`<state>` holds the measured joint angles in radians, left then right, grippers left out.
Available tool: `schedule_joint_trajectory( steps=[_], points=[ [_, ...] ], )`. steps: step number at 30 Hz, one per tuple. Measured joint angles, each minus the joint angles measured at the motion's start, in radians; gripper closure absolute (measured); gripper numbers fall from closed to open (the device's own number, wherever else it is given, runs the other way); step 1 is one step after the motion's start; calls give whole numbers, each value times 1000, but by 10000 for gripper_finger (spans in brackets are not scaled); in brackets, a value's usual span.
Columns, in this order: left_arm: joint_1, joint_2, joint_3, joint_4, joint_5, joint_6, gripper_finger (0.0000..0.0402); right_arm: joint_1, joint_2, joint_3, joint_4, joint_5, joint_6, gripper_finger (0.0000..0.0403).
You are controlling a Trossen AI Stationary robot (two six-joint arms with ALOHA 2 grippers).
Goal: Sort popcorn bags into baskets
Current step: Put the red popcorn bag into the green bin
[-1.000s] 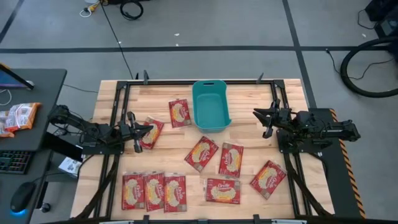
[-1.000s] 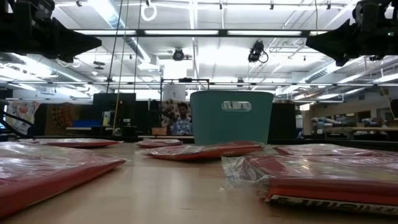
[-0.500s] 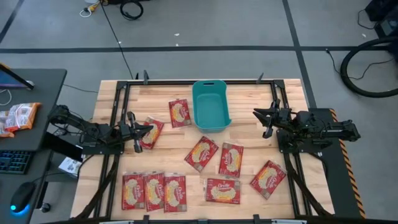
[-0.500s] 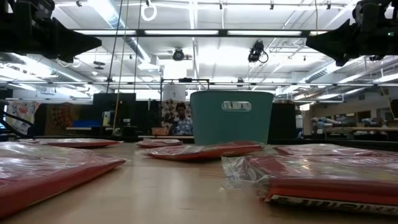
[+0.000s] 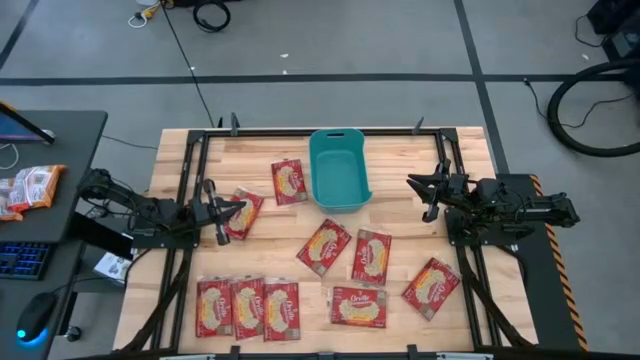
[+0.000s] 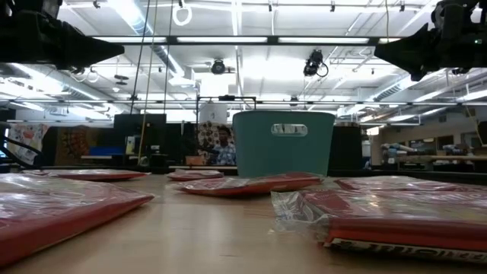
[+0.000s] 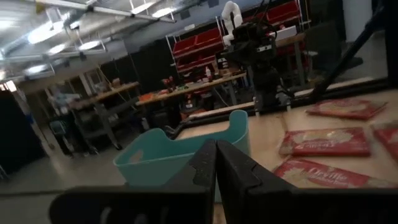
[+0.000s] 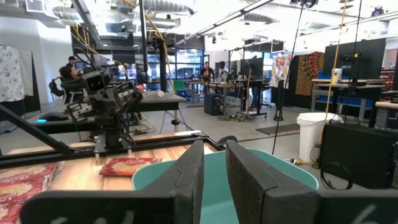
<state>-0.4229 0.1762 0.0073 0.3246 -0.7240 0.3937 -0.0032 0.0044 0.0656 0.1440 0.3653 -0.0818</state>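
High view, nine popcorn bags [image 5: 324, 247], one basket [image 5: 339, 170], left fingers [image 7: 217, 168] clenched, right fingers [image 8: 189, 177] slightly parted.

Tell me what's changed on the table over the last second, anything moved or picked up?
Nothing visibly changed. The left gripper hangs shut and empty above a popcorn bag, the right gripper holds nothing beside the teal basket, and every bag lies where it was.

Grey floor [image 5: 330, 40], black desk [image 5: 60, 150], ceiling striplights [image 6: 228, 39]
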Motion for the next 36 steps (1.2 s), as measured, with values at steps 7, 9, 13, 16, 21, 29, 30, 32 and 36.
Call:
schedule_joint_trajectory(
  steps=[7,9,13,16,21,29,30,32,36],
  points=[
    [0,0,0,0,0,0,383,0,0,0,0,0,0,330],
    [0,0,0,0,6,-58,383,0,0,0,0,0,0,330],
    [0,0,0,25,70,-335,383,0,0,0,0,0,0,330],
    [0,0,0,47,86,-464,383,0,0,0,0,0,0,330],
    [0,0,3,147,158,-592,383,0,0,0,0,0,0,330],
    [1,75,144,23,198,-582,383,0,0,0,4,0,0,330],
    [1,94,157,4,162,-581,383,0,0,0,6,0,0,330],
    [1,138,173,-7,72,-580,383,0,0,0,18,0,0,330],
    [1,236,189,-13,-28,-585,383,0,0,0,62,0,0,330]
  ],
)
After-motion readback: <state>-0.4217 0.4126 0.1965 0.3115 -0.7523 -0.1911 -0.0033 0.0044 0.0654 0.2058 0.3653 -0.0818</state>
